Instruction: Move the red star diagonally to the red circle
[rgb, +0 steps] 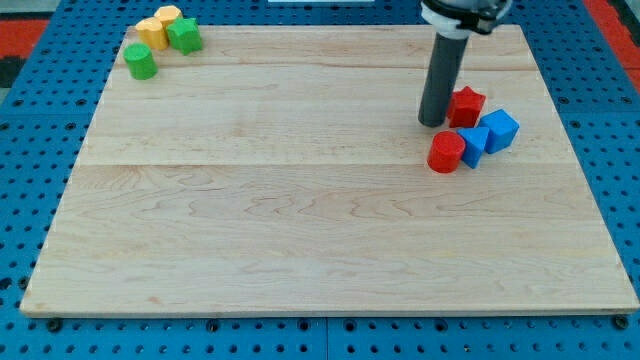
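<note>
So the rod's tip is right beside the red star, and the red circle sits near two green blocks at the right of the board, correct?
Not quite: the blocks by the red circle are blue, not green. The camera view shows this. My tip is indeed just to the view's left of the red star.

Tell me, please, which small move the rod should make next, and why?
Probably a short push toward the view's right. My tip rests against the left side of the red star, and the red circle already lies just below the star, toward the view's bottom. Easing the star rightward would likely set it diagonal to the circle. The two blue blocks crowd that side.
</note>
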